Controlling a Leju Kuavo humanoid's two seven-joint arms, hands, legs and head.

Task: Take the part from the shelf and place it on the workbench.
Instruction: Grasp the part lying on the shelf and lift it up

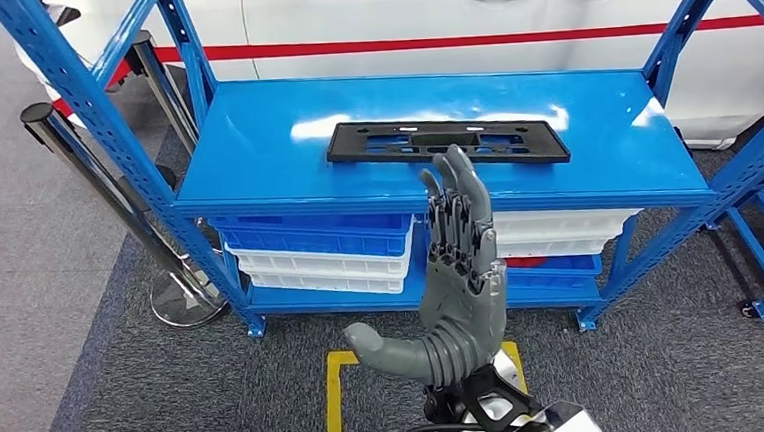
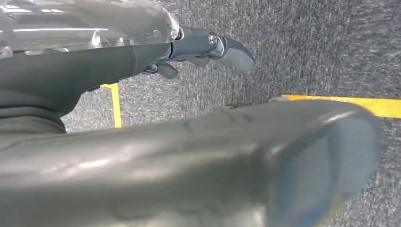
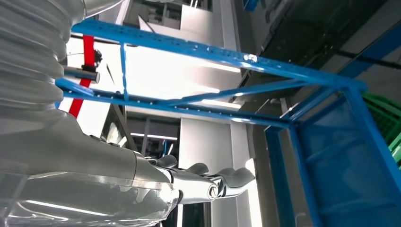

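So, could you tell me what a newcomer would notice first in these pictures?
First, the grey right hand raised in the middle of the head view, fingers apart and holding nothing, short of the blue shelf. Next, the black part lying flat on the top deck, with blue and white bins stacked underneath. The left hand hangs over grey carpet with yellow tape.

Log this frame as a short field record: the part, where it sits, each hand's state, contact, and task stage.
part: flat black plastic part, lying flat
location: on the top blue shelf, near its front edge
right hand: raised in front of the shelf, fingers extended and apart, holding nothing
left hand: seen over grey carpet, holding nothing; fingers appear loosely extended
contact: none visible; right fingertips overlap the part's front edge in the head view, so touch cannot be confirmed
below shelf: stacked blue and white bins
task stage: part not yet picked up
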